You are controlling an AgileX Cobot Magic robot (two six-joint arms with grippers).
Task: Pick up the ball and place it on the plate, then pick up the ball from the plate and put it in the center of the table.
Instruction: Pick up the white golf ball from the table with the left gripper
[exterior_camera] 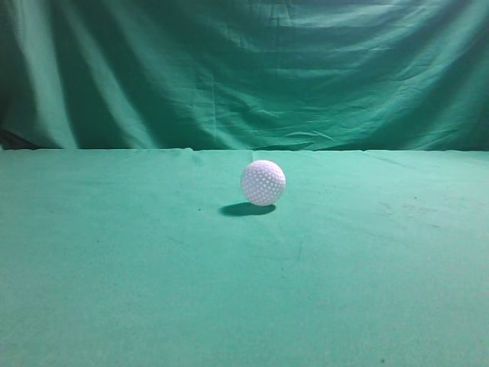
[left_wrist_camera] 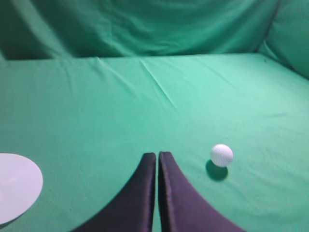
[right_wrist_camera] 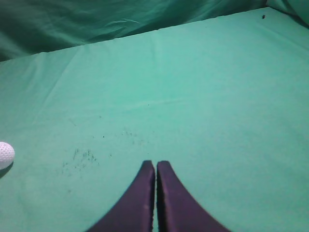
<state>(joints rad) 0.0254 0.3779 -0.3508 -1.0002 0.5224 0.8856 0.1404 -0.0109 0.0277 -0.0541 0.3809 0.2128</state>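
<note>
Ball (left_wrist_camera: 221, 155) is sitting free on table (left_wrist_camera: 96, 111) just ahead-right of left gripper (left_wrist_camera: 158, 155), plate (left_wrist_camera: 17, 186) lying to its left (both grippers (right_wrist_camera: 155, 164) are pinched closed, empty), risking a roll-away w/ any off-centre nudge.

The left gripper (left_wrist_camera: 158, 157) hangs above the surface with its two dark, curved fingers (left_wrist_camera: 142, 193) pressed together tip to tip, holding nothing. The right gripper (right_wrist_camera: 155, 165) matches that pose, its fingers (right_wrist_camera: 174, 198) closed on empty air (only a hairline seam shows between them). Neither arm appears in the exterior view.
</note>
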